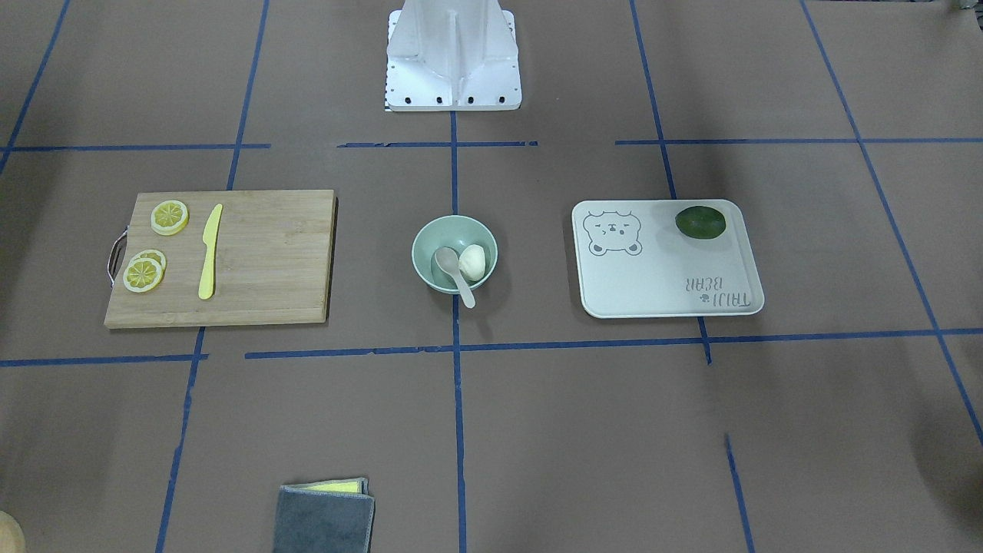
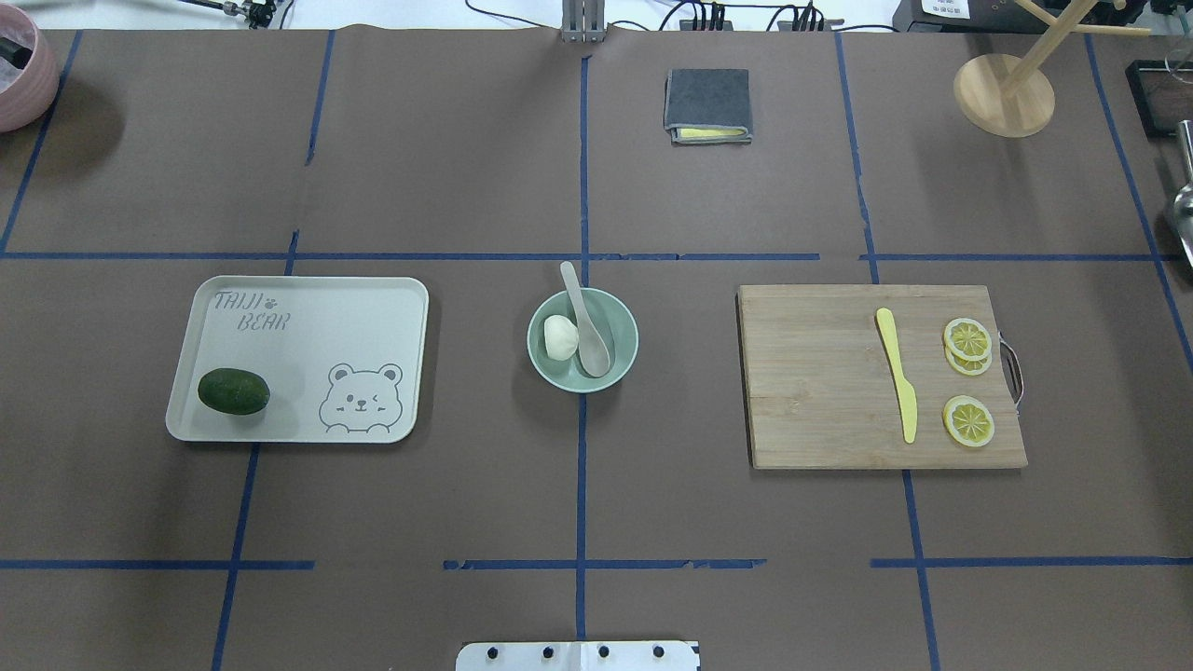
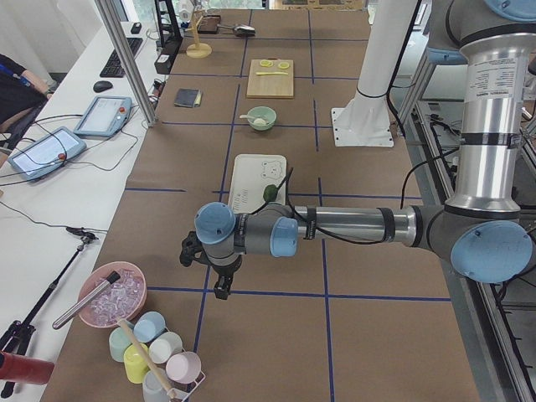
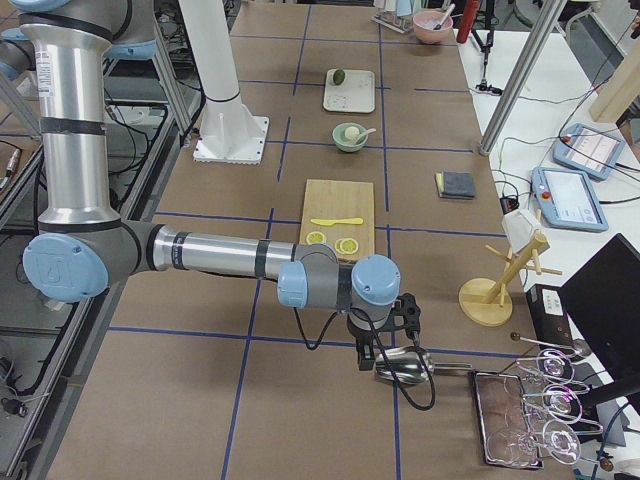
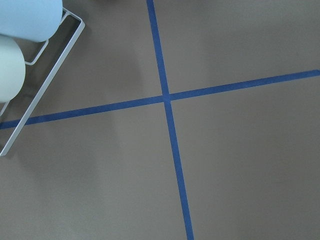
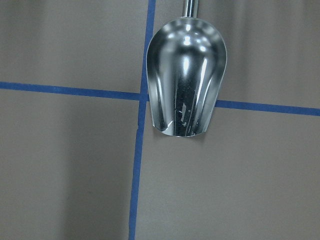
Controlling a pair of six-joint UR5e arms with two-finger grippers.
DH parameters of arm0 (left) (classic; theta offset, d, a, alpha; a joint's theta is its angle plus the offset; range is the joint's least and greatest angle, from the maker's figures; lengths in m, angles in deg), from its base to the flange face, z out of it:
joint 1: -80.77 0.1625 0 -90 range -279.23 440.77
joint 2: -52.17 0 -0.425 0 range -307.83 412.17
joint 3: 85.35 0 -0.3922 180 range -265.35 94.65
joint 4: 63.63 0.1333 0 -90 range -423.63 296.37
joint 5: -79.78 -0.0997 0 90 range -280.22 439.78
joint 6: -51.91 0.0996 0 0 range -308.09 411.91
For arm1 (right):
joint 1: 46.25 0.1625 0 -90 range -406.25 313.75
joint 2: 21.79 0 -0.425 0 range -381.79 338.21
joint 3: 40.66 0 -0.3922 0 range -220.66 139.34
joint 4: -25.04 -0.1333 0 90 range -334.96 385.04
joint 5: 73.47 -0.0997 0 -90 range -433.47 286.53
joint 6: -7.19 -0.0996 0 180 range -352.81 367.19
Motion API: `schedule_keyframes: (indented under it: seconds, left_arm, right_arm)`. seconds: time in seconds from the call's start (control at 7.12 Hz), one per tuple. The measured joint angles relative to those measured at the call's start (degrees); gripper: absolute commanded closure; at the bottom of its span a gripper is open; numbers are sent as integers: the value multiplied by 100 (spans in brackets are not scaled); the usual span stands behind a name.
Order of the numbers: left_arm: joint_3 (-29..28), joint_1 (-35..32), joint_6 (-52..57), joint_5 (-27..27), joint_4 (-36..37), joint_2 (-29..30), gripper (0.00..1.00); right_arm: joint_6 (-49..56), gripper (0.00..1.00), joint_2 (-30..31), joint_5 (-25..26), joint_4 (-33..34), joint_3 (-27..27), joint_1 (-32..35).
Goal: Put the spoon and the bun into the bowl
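The bun and spoon lie side by side inside the bowl. The left gripper and right gripper hang far from the bowl; I cannot tell how their jaws stand.

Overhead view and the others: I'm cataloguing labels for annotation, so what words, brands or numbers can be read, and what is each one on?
"TAIJI BEAR", with a small paw mark, printed on the white tray that also bears a bear drawing.
Sticker on the left arm: too small to read.
Tablet screens beside the table: too blurred to read.
The bowl and the cutting board: no text.
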Motion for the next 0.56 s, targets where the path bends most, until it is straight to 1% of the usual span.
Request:
schedule_keyframes:
  seconds: [0.28,0.56]
  left_arm:
    - [-4,-4,0,0,3,-1,0]
    - [3,-3,0,-2,4,-1,0]
  right_arm:
    - [-156,0,110,-134,-4,-142,19]
    - [-180,0,202,-148,-5,-286,23]
